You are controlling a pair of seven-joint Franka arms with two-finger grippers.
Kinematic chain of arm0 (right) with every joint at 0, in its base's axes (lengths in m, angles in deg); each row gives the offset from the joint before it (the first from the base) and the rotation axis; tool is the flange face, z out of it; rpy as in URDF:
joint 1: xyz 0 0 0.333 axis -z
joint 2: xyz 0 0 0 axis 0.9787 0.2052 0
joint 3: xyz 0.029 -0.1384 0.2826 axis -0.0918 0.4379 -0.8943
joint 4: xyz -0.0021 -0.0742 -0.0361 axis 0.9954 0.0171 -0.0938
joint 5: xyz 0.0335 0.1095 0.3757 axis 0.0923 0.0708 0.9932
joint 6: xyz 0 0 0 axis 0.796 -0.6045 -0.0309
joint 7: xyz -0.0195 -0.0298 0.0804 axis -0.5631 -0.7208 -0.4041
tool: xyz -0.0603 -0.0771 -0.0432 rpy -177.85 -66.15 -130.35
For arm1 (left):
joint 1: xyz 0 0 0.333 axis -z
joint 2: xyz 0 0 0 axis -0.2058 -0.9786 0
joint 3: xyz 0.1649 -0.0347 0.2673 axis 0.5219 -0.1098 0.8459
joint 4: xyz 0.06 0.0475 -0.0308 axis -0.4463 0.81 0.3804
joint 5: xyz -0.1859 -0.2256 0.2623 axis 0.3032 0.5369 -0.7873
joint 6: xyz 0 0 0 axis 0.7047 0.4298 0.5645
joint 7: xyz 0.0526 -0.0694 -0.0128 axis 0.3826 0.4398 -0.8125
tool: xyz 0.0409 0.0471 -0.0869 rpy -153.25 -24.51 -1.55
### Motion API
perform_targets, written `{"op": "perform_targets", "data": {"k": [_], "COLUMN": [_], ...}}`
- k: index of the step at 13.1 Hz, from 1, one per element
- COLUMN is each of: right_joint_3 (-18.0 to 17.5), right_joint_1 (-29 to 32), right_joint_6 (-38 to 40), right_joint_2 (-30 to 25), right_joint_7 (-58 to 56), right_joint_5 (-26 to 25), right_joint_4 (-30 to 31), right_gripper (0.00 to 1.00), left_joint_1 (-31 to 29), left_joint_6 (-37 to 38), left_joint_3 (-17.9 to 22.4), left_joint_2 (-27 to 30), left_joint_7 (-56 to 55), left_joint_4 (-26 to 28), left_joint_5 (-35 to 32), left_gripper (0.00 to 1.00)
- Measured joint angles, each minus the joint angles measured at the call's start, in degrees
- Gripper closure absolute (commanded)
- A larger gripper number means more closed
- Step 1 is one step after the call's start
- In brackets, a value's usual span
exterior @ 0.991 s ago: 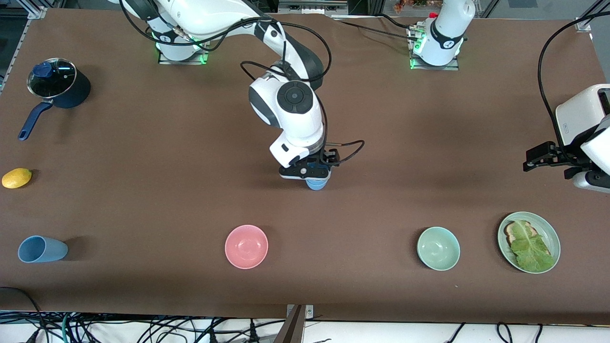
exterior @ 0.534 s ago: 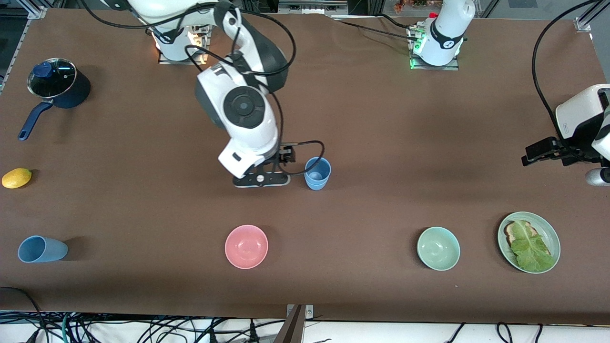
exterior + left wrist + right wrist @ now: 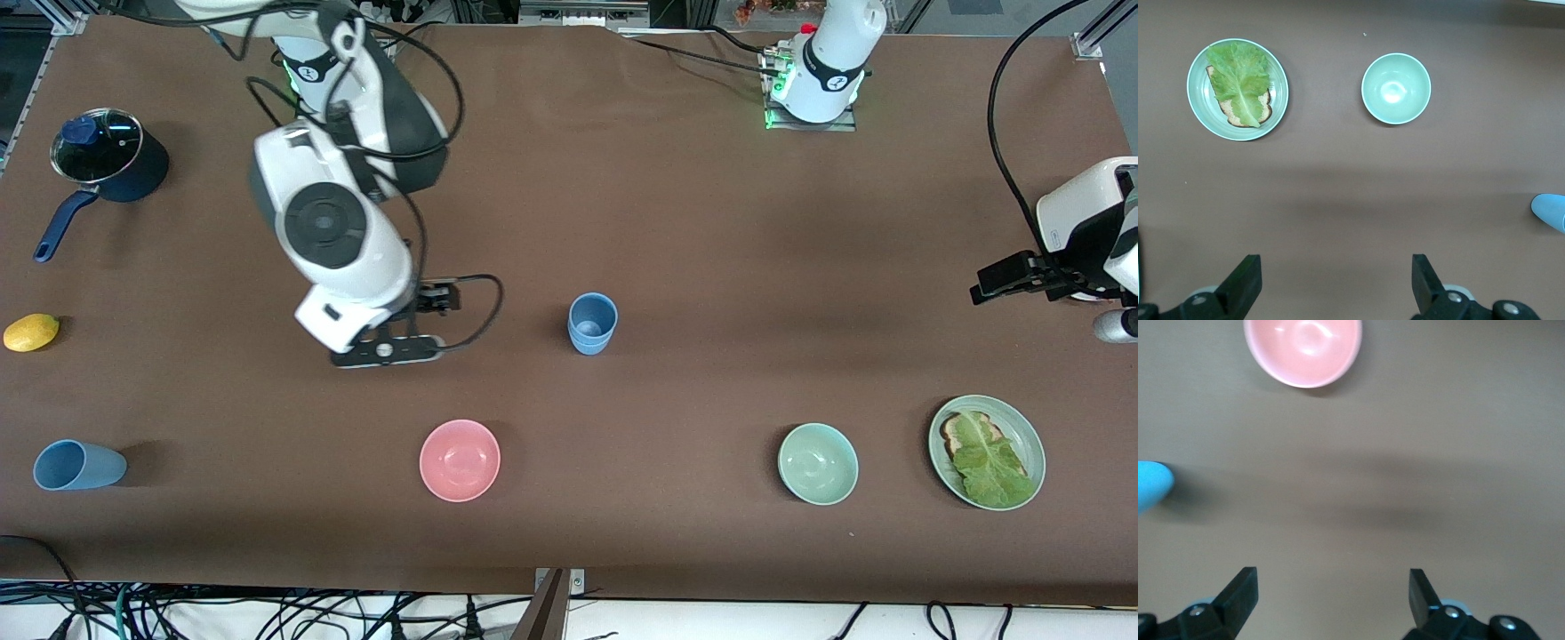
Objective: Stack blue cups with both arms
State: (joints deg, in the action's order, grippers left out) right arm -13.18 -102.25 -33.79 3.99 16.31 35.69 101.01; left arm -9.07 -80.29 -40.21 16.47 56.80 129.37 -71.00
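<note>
Stacked blue cups: you had two nested upright mid-table, touched by nothing.
Lone blue cup: it lay on its side near the table's front corner at the right arm's end.
Right end effector: your fingers stood wide and empty over bare table, between the stack and the lemon.
Left end effector: it waited wide and empty at the table's edge.
Pink bowl, green bowl, lettuce plate: near the front edge.
</note>
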Motion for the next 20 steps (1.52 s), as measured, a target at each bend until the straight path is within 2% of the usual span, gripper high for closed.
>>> {"op": "perform_targets", "data": {"k": [5,8,14,17,20], "right_joint_3": [0.1,0.2,3.1,3.2,3.9], "right_joint_1": [12.7,19.0,21.9,23.4,25.2], "right_joint_6": [-7.0,-8.2,0.3,4.2,4.4], "right_joint_2": [-14.9,-22.4,-32.7,-33.5,-33.0], "right_joint_7": [-7.3,-13.3,-18.1,-18.1,-18.3], "right_joint_5": [0.2,0.2,0.2,0.2,1.7], "right_joint_4": [21.8,29.1,30.0,28.0,27.3], "right_gripper": [0.00,0.00,0.00,0.00,0.00], "left_joint_1": [0.0,0.0,-0.1,-0.1,-0.1], "left_joint_6": [0.5,-1.3,-4.9,-5.2,-5.5], "left_joint_3": [0.0,-0.4,-1.3,-1.4,-1.5], "left_joint_2": [1.0,4.3,10.8,11.9,11.9], "left_joint_7": [0.0,0.0,0.0,0.0,0.0], "left_joint_4": [0.7,5.3,13.5,14.7,14.7], "left_joint_5": [0.0,0.0,0.0,0.0,0.0], "left_gripper": [0.01,0.01,0.01,0.01,0.01]}}
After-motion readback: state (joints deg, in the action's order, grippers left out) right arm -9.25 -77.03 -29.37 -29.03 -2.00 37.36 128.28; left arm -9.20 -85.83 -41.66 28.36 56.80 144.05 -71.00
